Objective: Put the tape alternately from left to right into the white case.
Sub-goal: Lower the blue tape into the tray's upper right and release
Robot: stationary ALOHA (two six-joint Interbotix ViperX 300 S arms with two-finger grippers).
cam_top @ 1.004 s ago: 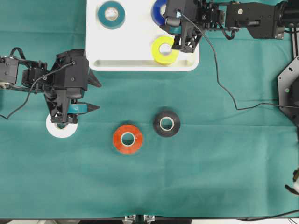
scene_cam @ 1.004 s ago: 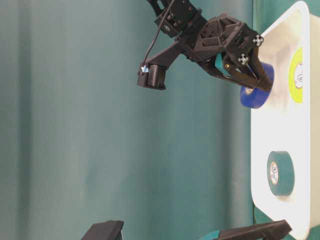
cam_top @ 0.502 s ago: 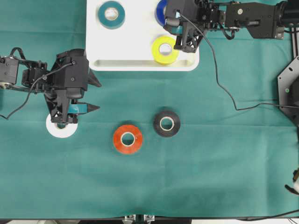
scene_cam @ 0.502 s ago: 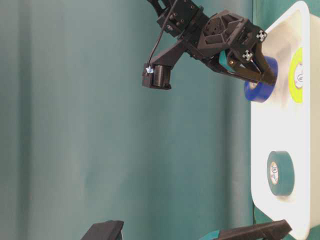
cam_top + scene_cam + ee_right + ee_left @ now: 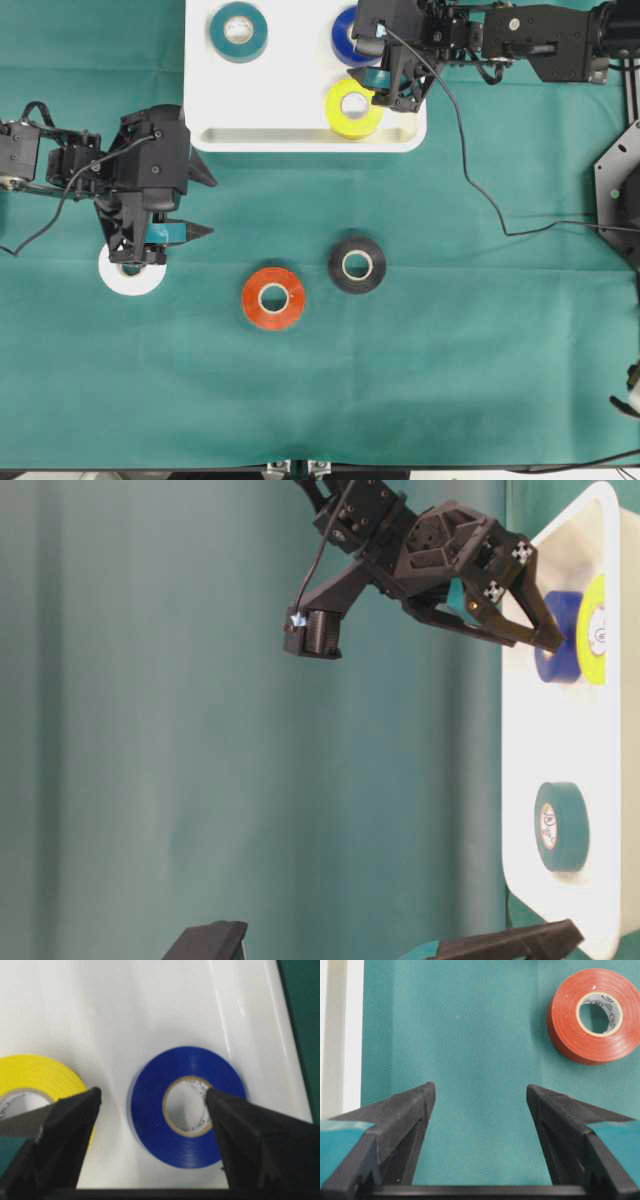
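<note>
Inside white case [image 5: 300,100]: glossy blue tape [image 5: 187,1106] (flat, cardboard-cored)

place: robotics lab bench | signs: green cloth tabletop [image 5: 480,350] — two fixed robot arms, loose cables [image 5: 470,170]

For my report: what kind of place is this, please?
Probably a robot test bench: a table under green cloth, two black robot arms, coloured tape rolls such as the red tape roll, and a white plastic tray.

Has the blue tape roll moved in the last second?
Yes. The blue tape roll has dropped out of the right claw onto the white case, beside the yellow roll.
</note>
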